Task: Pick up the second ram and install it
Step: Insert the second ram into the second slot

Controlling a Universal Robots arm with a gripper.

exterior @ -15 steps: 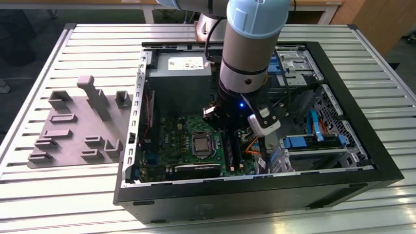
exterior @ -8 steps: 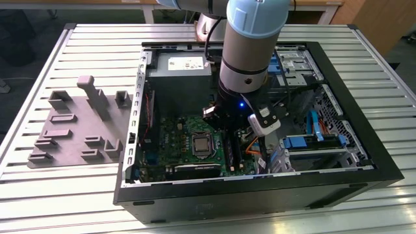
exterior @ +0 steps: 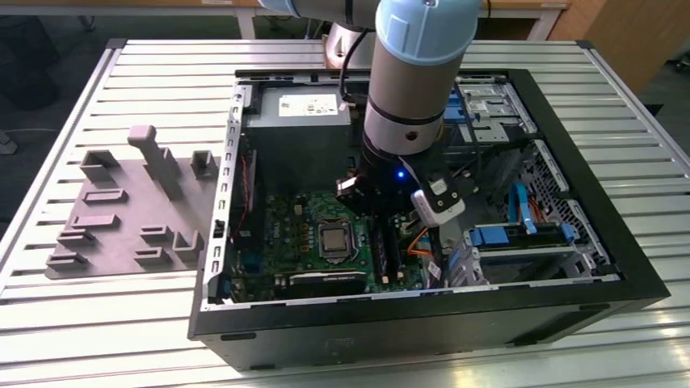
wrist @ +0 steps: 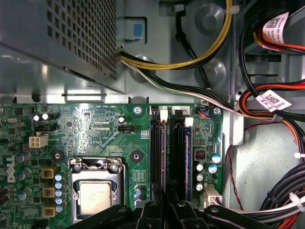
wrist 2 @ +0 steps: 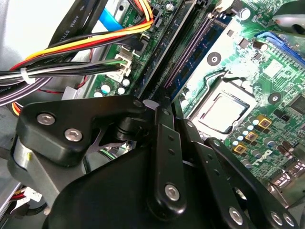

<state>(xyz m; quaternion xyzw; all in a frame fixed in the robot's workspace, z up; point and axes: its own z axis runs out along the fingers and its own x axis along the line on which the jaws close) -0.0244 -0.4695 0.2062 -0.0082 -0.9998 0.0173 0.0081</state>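
Observation:
My gripper [exterior: 372, 212] reaches down into the open computer case [exterior: 431, 317], over the memory slots of the green motherboard [wrist: 95, 125]. In both wrist views its black fingers [wrist: 153, 207] are pinched close together at one end of the second ram [wrist: 177, 162], a thin dark stick standing on edge in line with the black slots [wrist: 157, 157]. In the second wrist view the stick [wrist 2: 167, 57] runs away from the gripper [wrist 2: 161, 102] beside a slot with blue-purple marks. I cannot tell whether the stick is seated in its slot.
The processor socket [wrist: 97, 193] lies right beside the slots. Bundled cables [wrist 2: 71, 47] hang close on the other side, and the metal power supply box [wrist: 57, 38] stands beyond the board. Grey moulded holder blocks [exterior: 129, 202] rest on the slatted table at the exterior view's left.

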